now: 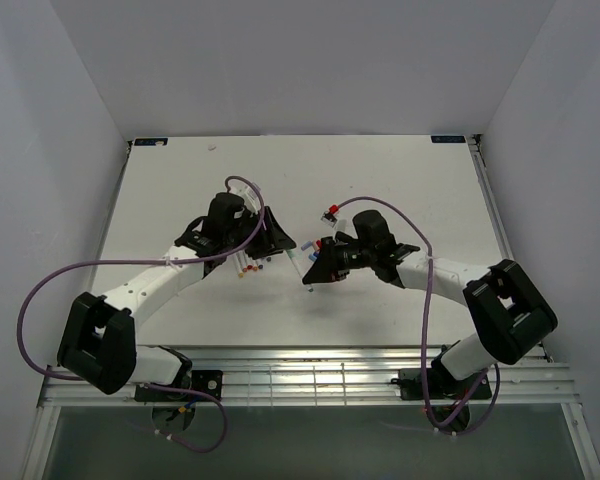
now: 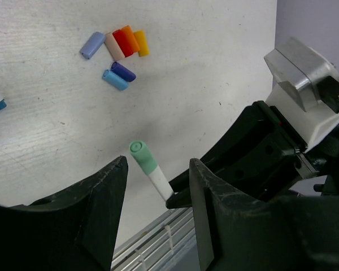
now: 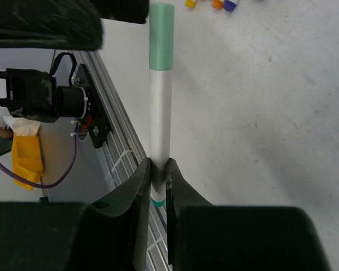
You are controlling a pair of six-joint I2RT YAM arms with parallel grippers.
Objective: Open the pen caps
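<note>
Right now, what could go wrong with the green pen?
1. The right gripper pinches the pen only near its back end, so it might tilt or slip when the green cap gets pulled.
2. The left gripper is open and the cap sits nearer one finger, so it might close crookedly and miss.
3. A freed cap could roll away; loose caps lie on the table.

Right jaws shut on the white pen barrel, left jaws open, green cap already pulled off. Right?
No. The green cap is still on the end of the pen, as the right wrist view shows. The rest holds: the right gripper has its jaws shut on the barrel, and the left gripper has its jaws open.
</note>
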